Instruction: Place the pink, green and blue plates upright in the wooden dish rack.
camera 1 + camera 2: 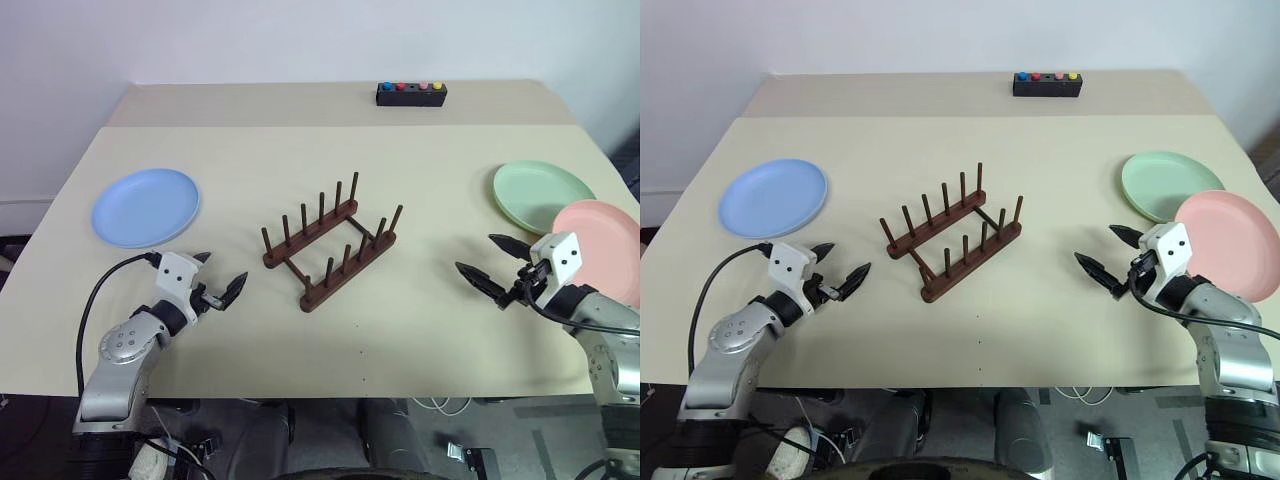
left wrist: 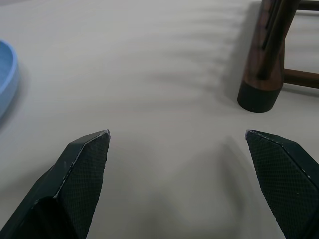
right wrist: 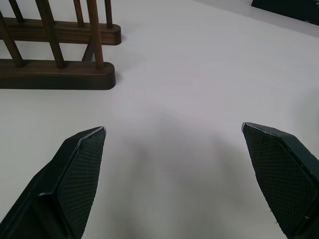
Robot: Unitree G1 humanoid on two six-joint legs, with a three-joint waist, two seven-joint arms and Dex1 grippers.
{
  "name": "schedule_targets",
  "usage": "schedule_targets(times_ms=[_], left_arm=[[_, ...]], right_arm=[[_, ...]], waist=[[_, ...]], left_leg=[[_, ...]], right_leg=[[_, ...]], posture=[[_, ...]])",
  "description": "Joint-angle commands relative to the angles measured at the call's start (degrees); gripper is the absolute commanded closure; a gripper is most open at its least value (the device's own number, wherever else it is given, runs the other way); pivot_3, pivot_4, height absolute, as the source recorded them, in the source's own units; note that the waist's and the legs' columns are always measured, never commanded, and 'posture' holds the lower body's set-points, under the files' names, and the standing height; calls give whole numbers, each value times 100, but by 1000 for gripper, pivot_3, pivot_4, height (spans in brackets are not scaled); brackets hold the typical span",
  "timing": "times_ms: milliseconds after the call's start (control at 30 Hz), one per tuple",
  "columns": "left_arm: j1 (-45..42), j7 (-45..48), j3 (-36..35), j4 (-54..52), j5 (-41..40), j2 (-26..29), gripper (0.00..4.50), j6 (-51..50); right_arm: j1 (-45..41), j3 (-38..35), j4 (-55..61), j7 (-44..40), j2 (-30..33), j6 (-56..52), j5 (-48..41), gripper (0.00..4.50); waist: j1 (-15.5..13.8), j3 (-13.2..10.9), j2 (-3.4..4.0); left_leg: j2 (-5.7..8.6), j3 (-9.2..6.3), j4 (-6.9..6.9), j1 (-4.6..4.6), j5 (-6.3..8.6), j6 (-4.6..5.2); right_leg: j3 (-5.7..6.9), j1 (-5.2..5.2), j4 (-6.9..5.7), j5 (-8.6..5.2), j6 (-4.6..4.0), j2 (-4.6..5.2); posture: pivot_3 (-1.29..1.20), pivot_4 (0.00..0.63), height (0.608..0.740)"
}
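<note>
So the dark wooden peg rack (image 1: 330,247) stands empty, three matte plates lie flat, and both grippers hang spread, holding nothing.

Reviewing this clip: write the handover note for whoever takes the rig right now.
Left gripper: open, empty, above the table between the light blue round plate and the dark brown wooden dish rack.
Right gripper: open, empty, beside the salmon pink round plate.
Pink plate overlaps the pale mint green round plate; all three lie flat on the beige table.
Done: nothing racked. Left: stand all three plates upright in the rack.
</note>
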State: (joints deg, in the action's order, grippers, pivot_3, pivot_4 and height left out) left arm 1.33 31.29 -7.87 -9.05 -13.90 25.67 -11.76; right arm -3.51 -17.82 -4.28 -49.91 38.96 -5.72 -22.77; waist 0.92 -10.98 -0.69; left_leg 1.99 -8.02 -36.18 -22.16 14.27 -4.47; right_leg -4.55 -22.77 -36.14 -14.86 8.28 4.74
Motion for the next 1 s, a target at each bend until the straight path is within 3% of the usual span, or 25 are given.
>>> schedule_targets(times_ms=[33,400,667,833,1000], left_arm=[[-60,7,1,-125,23,20,0,140],[14,43,-45,-213,12,67,0,111],[136,764,16,-251,-347,384,0,-65],[327,1412,253,-493,-568,722,0,-356],[52,1734,1151,-458,-149,787,0,-337]], right_arm=[[-56,-176,64,14,60,137,-44,36],[-167,44,27,186,-169,265,59,36],[-160,401,316,453,-502,199,259,36],[-53,413,814,553,-496,-37,125,36],[425,511,1437,650,-556,-147,130,36]], waist=[[0,0,0],[7,0,0],[8,0,0],[14,-3,8],[-41,4,14]], left_leg=[[0,0,0,0,0,0],[0,0,2,0,0,0],[0,0,0,0,0,0],[0,1,4,-2,0,0],[1,-1,0,-1,0,0]], right_leg=[[0,0,0,0,0,0],[0,-1,0,0,0,0],[0,0,0,0,0,0],[-1,-5,0,-1,-2,0],[0,4,4,-11,-17,1]], posture=[[0,150,740],[0,150,740],[0,150,740],[0,150,740],[0,150,740]])
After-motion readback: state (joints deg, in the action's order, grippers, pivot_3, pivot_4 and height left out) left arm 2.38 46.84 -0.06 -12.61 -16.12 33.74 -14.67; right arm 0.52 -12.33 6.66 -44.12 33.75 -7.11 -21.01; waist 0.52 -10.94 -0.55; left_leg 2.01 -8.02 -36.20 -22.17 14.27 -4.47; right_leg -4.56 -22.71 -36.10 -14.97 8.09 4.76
